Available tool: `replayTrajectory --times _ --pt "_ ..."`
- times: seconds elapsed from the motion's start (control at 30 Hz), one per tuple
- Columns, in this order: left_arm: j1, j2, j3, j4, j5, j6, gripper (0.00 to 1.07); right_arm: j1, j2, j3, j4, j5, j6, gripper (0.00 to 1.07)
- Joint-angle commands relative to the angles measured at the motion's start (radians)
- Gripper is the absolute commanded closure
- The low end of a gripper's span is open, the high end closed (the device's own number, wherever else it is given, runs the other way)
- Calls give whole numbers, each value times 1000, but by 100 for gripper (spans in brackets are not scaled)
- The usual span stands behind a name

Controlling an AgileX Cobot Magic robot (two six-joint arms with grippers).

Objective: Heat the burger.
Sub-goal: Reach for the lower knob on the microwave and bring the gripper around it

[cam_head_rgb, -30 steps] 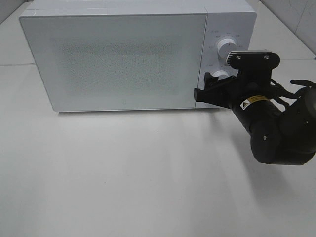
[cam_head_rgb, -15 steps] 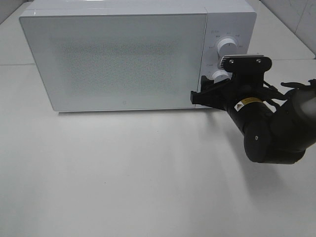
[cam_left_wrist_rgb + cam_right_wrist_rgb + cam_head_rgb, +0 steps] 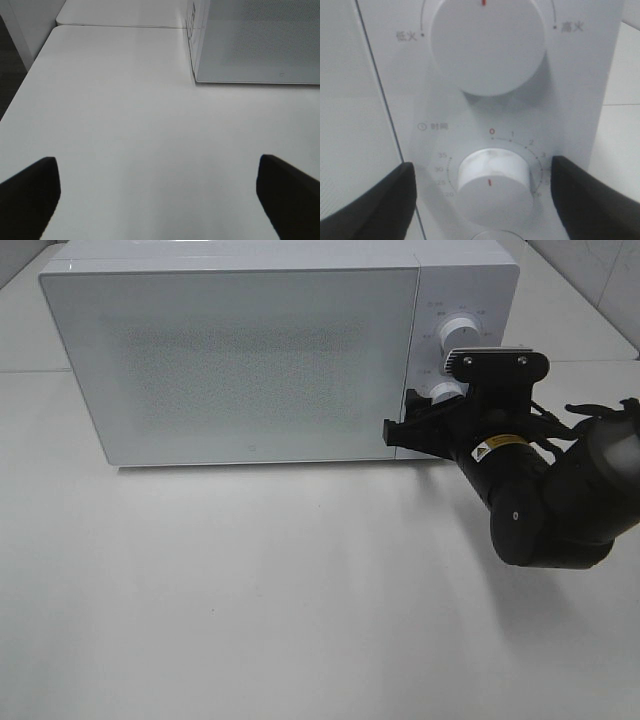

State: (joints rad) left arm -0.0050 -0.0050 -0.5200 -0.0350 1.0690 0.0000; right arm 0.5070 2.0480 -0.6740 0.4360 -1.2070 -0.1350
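Exterior high view: white microwave (image 3: 250, 350) stands at the far side of the desk (image 3: 250, 590), door shut. Right end effector (image 3: 482, 197) has its fingers apart, straddling the lower dial (image 3: 492, 175) with a gap on each side. Left end effector (image 3: 160, 195) is spread wide above the desk, holding nothing. Burger: not visible in any view; location cannot be told.
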Motion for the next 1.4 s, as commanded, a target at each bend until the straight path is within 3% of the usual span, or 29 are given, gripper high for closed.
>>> replayTrajectory --times 0.03,0.07,0.17,0.23,0.5,0.8,1.07,1.17,1.23,1.33,1.4 --pt "2 -16 3 0 3 0 6 -1 -2 -12 -8 -53 -2 40" --pt "2 -16 3 0 3 0 6 -1 -2 -12 -8 -53 -2 45" --pt "2 -16 3 0 3 0 6 -1 -2 -12 -8 -53 -2 48" --pt "2 -16 3 0 3 0 6 -1 -2 -12 -8 -53 -2 61" --pt "2 -16 3 0 3 0 6 -1 -2 -12 -8 -31 -4 83" --pt "2 -16 3 0 3 0 6 -1 -2 -12 -8 -35 30 84" --pt "2 -16 3 0 3 0 6 -1 -2 -12 -9 -33 422 83" --pt "2 -16 3 0 3 0 6 -1 -2 -12 -15 -31 629 83" --pt "2 -16 3 0 3 0 6 -1 -2 -12 -17 -31 906 83" --pt "2 -16 3 0 3 0 6 -1 -2 -12 -21 -31 981 82" --pt "2 -16 3 0 3 0 6 -1 -2 -12 -37 -31 1181 82"
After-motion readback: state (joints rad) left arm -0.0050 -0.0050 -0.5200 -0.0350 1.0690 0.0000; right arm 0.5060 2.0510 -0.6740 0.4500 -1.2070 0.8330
